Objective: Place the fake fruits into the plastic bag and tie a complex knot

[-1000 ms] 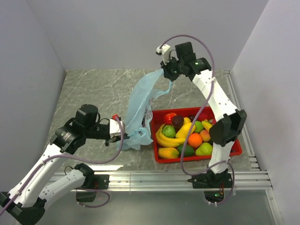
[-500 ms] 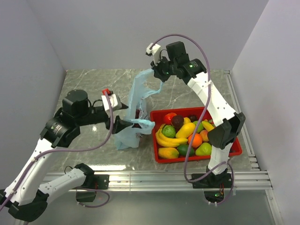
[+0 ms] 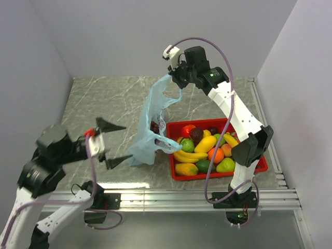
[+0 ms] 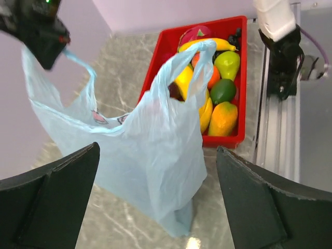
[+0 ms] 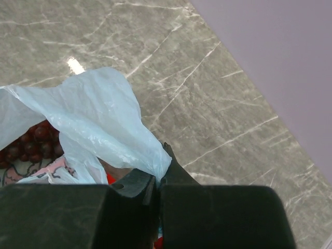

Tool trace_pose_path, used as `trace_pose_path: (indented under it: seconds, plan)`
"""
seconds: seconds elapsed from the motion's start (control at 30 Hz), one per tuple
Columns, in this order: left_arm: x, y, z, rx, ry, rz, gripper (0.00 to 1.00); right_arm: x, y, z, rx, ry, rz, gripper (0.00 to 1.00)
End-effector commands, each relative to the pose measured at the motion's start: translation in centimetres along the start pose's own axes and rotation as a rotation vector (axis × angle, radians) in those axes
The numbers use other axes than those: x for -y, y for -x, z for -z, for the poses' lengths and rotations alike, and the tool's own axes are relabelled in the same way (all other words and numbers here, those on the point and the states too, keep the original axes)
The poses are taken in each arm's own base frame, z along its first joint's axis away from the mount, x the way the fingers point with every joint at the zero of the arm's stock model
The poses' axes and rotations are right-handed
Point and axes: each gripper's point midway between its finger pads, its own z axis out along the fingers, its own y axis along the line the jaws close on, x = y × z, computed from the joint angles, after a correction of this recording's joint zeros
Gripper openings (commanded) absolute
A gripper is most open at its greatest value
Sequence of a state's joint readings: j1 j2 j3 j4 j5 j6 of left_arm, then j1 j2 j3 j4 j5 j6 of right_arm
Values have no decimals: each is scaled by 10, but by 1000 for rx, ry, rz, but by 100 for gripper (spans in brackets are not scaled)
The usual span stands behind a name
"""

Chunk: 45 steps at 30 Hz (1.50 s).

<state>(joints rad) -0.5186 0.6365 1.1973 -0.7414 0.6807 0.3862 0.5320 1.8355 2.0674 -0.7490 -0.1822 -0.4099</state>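
Plastic bag [image 3: 150,129] hung at frame centre, just left of red tray [image 3: 262,165], bottom resting on bench [image 3: 104,98]. Thin film: limp, light, slippery, judged to collapse unless held by handles. Right tool [image 3: 176,78], upper centre, clenched on one handle. Left tool [image 3: 126,141], lower left, spread wide, empty. Long axis near upright, top leaning toward upper right; mouth up. Free handle loop drooped toward fake fruits [image 3: 205,148], likely best hold.

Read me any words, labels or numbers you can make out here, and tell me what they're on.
No text can be read in any view.
On the plastic bag: pink and dark printed patches, too crumpled and blurred to read.
On the red tray: no label shows.
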Motion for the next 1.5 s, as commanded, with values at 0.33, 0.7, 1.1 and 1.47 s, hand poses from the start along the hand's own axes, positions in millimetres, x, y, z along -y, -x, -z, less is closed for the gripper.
trace_pose_path:
  seconds: [0.33, 0.7, 1.1, 1.47]
  plan:
    - [-90, -17, -70, -132, 297, 668, 83, -8, 20, 20, 55, 17, 49, 2]
    - [-110, -98, -114, -305, 423, 928, 78, -4, 21, 16, 17, -51, 84, 6]
    - [-136, -108, -87, -218, 422, 1025, 0, -13, 0, 39, -30, 22, 70, 60]
    - [-132, -86, -74, -141, 321, 946, 0, -21, -45, 137, -24, 301, -220, 90]
